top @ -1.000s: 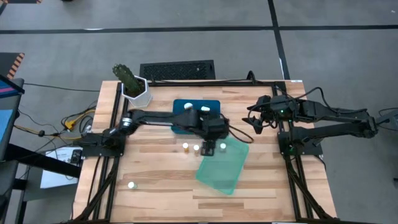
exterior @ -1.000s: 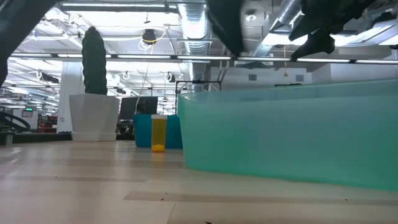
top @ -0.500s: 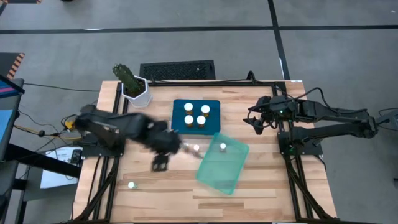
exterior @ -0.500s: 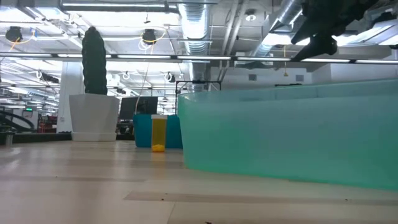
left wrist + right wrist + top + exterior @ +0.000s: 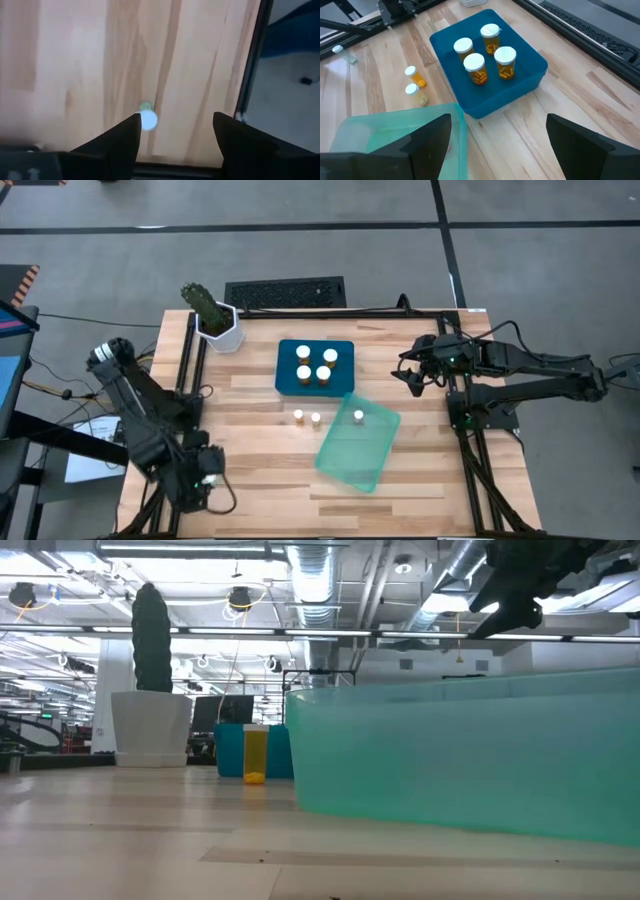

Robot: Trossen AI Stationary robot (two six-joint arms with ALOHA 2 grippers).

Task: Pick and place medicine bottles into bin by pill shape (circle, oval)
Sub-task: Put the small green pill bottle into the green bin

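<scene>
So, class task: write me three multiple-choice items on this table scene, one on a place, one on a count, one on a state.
1. Where is the left gripper?
A. over the blue bin
B. near the table's front left corner
C. inside the green bin

2. How many bottles stand in the blue bin?
A. two
B. four
C. six

3. How is the left gripper?
A. open
B. shut on a bottle
C. shut on the plant pot

Answers: 1 B, the high view shows it there, above a lone bottle. 2 B, four white caps show. 3 A, its fingers stand apart with nothing between.
</scene>
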